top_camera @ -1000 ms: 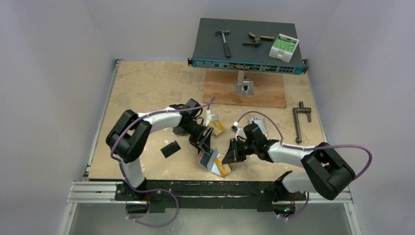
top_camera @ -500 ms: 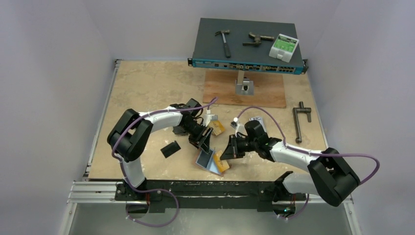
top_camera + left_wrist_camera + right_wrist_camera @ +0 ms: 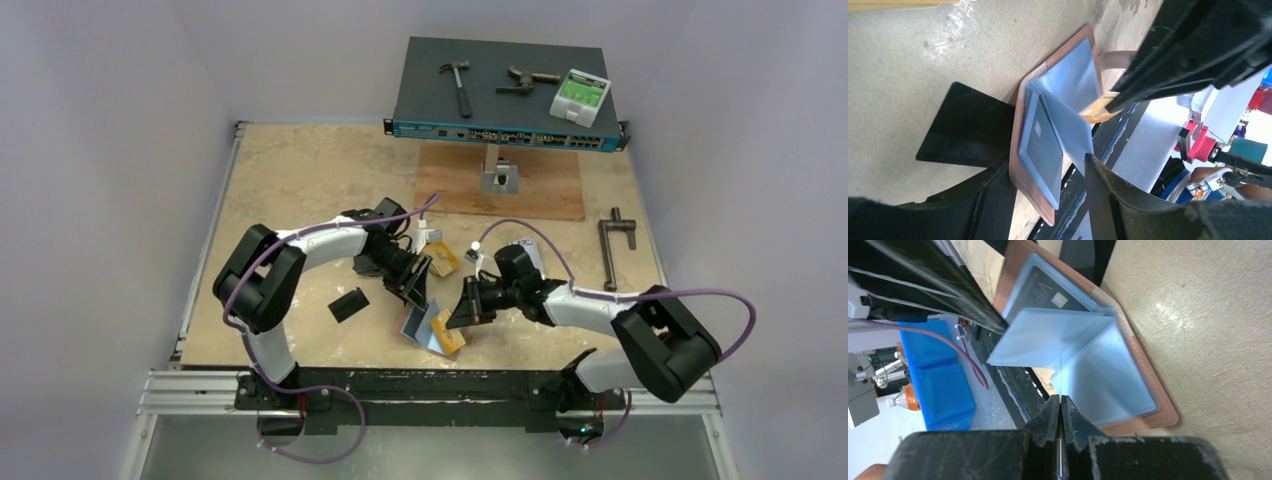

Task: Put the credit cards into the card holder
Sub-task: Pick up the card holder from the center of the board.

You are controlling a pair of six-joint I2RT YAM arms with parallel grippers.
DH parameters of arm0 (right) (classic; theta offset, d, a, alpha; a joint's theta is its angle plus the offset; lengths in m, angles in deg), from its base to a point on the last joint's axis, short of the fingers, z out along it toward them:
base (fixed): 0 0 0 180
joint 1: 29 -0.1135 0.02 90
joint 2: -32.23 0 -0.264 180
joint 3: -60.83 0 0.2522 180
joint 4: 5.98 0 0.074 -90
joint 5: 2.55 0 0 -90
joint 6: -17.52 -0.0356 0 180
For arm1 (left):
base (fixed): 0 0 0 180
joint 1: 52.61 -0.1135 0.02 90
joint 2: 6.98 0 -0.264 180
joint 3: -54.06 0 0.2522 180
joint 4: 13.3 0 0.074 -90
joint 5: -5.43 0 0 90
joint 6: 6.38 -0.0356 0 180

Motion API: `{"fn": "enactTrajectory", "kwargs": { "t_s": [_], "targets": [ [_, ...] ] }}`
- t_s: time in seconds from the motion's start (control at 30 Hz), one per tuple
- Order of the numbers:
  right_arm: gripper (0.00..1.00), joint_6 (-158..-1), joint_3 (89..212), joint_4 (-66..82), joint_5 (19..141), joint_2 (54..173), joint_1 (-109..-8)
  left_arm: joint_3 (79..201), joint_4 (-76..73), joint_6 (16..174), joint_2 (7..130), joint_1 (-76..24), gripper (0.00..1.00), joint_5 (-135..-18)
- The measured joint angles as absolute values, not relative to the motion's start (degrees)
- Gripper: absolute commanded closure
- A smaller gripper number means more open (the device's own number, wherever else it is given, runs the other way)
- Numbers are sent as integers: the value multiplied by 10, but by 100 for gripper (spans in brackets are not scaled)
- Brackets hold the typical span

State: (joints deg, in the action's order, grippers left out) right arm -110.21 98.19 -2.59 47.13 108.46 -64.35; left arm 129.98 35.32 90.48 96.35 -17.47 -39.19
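The card holder (image 3: 428, 328) is lying open near the tabletop's (image 3: 300, 180) front edge, showing its blue lining, with a dark card (image 3: 1048, 295) sitting in one slot. My right tool (image 3: 1060, 402) is pinching an orange-gold card (image 3: 1098, 107) edge-on at the blue middle flap. My left tool (image 3: 1048, 167) is straddling one leaf, fingers apart (gripping or not, I cannot tell). A black card stack (image 3: 348, 304) is lying off to the left.
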Motion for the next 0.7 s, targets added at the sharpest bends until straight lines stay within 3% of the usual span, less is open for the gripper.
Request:
{"fn": "enactTrajectory", "kwargs": {
  "t_s": [0.53, 0.7],
  "targets": [
    [100, -1103, 998, -69, 459, 1136, -646, 1286, 332, 915, 971, -188, 51, -323],
    [100, -1103, 998, -69, 459, 1136, -646, 1286, 340, 904, 973, -177, 62, -342]
  ]
}}
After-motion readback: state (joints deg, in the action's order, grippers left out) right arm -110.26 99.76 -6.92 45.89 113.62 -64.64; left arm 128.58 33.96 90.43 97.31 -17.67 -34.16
